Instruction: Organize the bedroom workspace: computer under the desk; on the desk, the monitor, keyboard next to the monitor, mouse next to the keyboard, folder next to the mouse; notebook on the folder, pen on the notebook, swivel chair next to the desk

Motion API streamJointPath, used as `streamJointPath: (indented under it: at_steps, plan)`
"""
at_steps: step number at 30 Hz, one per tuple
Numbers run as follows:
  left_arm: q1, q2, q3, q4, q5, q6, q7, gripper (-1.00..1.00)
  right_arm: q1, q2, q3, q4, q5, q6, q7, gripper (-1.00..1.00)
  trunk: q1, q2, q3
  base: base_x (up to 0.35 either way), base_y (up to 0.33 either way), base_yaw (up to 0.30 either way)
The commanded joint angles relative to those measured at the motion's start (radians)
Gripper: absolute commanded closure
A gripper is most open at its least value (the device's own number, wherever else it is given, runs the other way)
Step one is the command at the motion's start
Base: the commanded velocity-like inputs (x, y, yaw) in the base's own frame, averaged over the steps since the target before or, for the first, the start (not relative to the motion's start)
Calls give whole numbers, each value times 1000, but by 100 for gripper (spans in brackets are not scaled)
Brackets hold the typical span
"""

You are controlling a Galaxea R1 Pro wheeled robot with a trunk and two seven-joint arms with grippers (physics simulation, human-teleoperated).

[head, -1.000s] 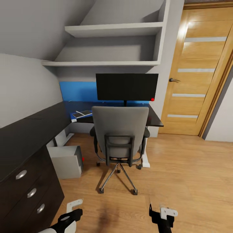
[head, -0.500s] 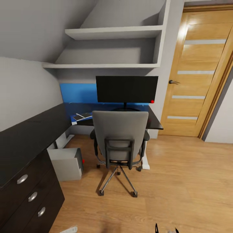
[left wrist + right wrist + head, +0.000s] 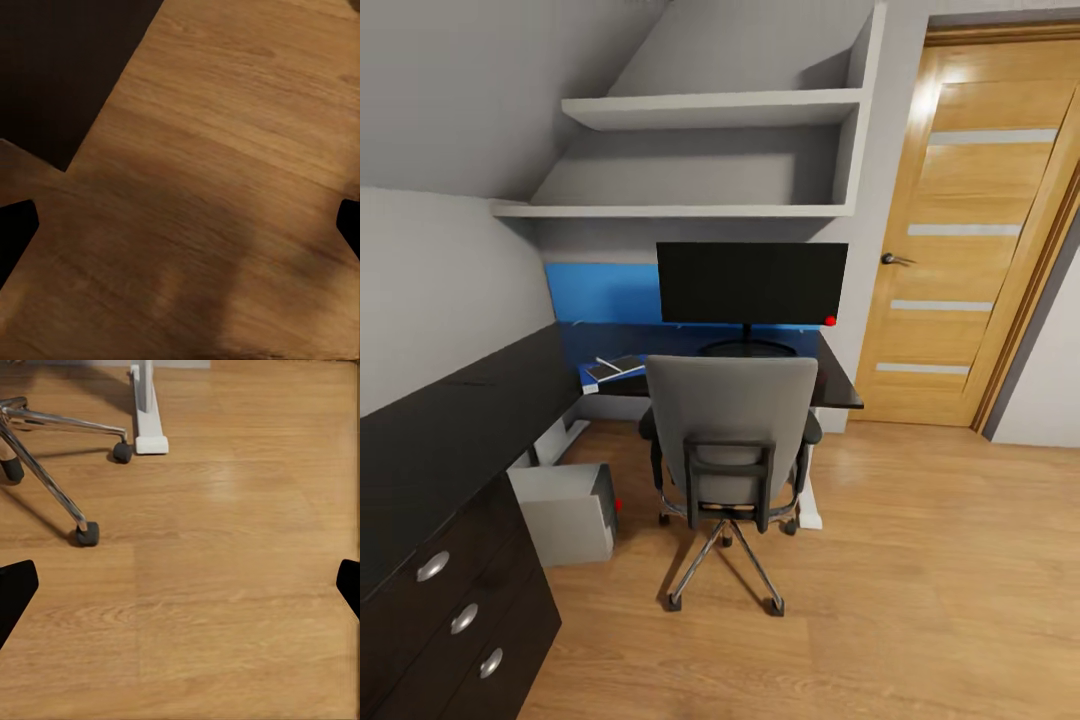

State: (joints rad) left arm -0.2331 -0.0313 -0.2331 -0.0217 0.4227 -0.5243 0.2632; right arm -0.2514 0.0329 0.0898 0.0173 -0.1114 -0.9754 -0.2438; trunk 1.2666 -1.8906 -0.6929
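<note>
Facing the dark, glossy worktop from across the wood-plank floor; judged a finishing stage, no grasp in hand. Flat black monitor stands on it; grey padded swivel chair on chrome legs sits tucked against it; boxy grey computer rests beside its leg. Flat items at the worktop's left edge, too small to identify. Left claw and right claw both spread apart over bare floor.
</note>
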Motion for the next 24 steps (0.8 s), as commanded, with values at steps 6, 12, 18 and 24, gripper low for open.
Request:
streamJointPath:
  at_steps: [6,12,18,24]
  plan:
    - [65,-1,-9,0,-1,-134,6,-100,1,-7,10,5,-10,22,1,-100,-23,42,18,0,0,0]
    - [112,2,-9,0,-2,-280,3,-100,1,-7,9,5,-11,81,4,-100,-46,84,37,0,0,0]
    - [135,10,-10,0,-3,-326,1,-100,1,-10,8,4,-11,127,4,-100,-69,126,56,0,0,0]
    - [139,11,-10,0,-3,-333,1,-100,1,-10,8,4,-11,140,6,-100,-92,168,74,0,0,0]
